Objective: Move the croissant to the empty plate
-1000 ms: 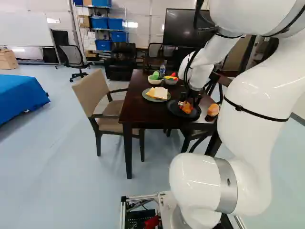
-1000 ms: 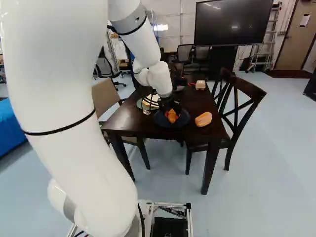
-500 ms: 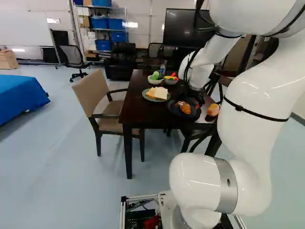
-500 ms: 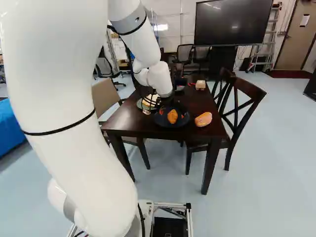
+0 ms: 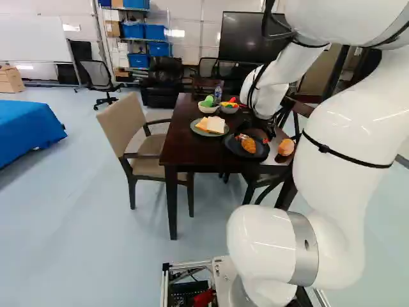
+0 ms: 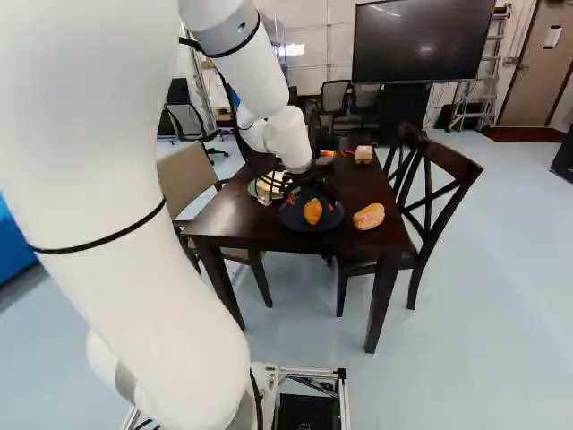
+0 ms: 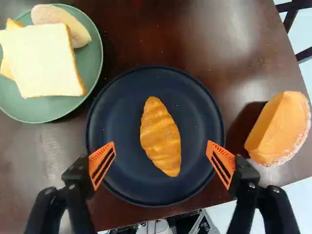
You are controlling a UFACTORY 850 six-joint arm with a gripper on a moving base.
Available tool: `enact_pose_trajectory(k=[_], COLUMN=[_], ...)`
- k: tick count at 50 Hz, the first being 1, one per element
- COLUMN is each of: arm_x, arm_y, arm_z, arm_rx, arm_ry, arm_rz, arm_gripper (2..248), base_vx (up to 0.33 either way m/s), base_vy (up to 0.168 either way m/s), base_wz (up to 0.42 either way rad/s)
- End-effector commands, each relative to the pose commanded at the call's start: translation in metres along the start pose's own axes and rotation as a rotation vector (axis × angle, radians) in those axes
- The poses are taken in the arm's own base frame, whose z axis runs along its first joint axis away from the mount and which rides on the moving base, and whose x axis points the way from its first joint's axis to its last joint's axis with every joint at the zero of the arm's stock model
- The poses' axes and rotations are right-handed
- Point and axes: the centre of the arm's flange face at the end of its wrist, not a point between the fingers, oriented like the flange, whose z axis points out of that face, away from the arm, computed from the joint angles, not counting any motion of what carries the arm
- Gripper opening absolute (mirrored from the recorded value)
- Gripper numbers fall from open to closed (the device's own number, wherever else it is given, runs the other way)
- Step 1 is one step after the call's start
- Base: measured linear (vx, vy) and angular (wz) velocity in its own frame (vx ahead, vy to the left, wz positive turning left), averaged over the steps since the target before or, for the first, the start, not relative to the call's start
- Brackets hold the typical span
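croissant (image 7: 161, 137) alone near the middle of the dark plate (image 7: 117, 105); claw (image 7: 161, 145) above, spread wide, gripping nothing. probably placed already, so best to rise straight up, keep spread until well clear, and avoid brushing the rim or the orange food (image 7: 275, 129) beside it.

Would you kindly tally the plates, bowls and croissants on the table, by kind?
Plates: 2 (dark plate, green plate)
Bowls: 2 (white bowl, grey bowl)
Croissant: 1
Total: 5
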Motion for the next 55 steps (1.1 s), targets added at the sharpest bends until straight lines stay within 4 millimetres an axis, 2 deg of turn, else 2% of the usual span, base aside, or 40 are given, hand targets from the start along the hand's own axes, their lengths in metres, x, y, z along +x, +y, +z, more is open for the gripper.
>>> enact_pose_trajectory(k=[55], arm_x=[0.010], arm_y=[-0.006], arm_z=[-0.066], arm_rx=[0.006], arm_ry=[-0.015], arm_rz=[-0.012], arm_gripper=[247], base_vx=[0.000], base_vy=[0.000], base_wz=[0.000])
